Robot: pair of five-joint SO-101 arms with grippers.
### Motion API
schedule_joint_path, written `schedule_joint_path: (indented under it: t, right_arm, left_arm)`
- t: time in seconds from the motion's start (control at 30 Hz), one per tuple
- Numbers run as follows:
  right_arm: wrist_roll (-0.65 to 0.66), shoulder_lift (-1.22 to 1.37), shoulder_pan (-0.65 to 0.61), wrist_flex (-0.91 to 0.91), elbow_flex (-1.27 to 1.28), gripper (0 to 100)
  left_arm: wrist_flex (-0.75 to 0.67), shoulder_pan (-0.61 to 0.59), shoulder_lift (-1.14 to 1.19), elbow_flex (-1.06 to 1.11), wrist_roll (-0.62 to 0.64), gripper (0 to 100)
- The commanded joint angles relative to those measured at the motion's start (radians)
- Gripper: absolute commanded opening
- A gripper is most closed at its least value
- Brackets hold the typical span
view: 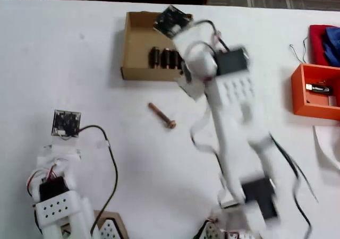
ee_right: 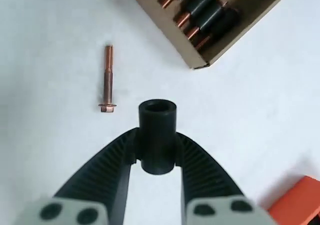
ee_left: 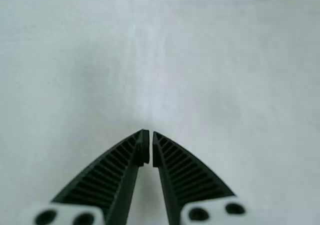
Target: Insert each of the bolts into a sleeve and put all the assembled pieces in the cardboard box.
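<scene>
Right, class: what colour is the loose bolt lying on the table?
Copper-coloured: the long metal bolt shows best in the right wrist view.

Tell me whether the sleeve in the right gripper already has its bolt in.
Empty. The sleeve shows an open dark bore, and the bolt lies loose on the table.

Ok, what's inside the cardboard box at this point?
Assembled pieces, black sleeves with copper bolts through them, lie side by side in the cardboard box. The right arm covers the box's right end in the high view, so their exact count is unclear.
</scene>
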Motion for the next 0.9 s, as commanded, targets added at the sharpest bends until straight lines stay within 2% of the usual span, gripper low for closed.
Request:
schedule_joint_path:
  t: [0.0,0.1,0.17,0.37,0.53,0.7,0.77,0.87]
  right_arm:
    - [-0.008,-0.441,0.013,-0.263,0.525,2.2]
    - [-0.002,-0.671,0.027,-0.469,0.927,2.2]
    - [-0.006,-0.792,0.07,-0.55,1.094,2.2]
    - [-0.018,-1.033,0.228,-0.585,1.327,2.2]
    - [-0.164,-1.173,0.32,-0.585,1.436,2.2]
    - [-0.203,-1.274,0.361,-0.621,1.513,2.2]
    - [-0.203,-1.299,0.355,-0.619,1.519,2.2]
    - [-0.213,-1.32,0.346,-0.621,1.554,2.2]
  left_arm:
    - [-0.015,0.009,-0.009,-0.004,-0.012,5]
    - [-0.011,0.017,-0.008,-0.008,-0.015,5]
    - [-0.002,0.041,-0.006,-0.015,-0.046,7]
    - [0.172,0.236,-0.003,-0.177,-0.262,12]
    - [0.262,0.353,0.049,-0.45,-0.302,12]
    - [0.334,0.364,0.433,-0.74,-0.304,12]
    - [0.436,0.387,0.644,-0.914,-0.304,12]
    - [0.7,0.483,0.931,-1.218,-0.304,12]
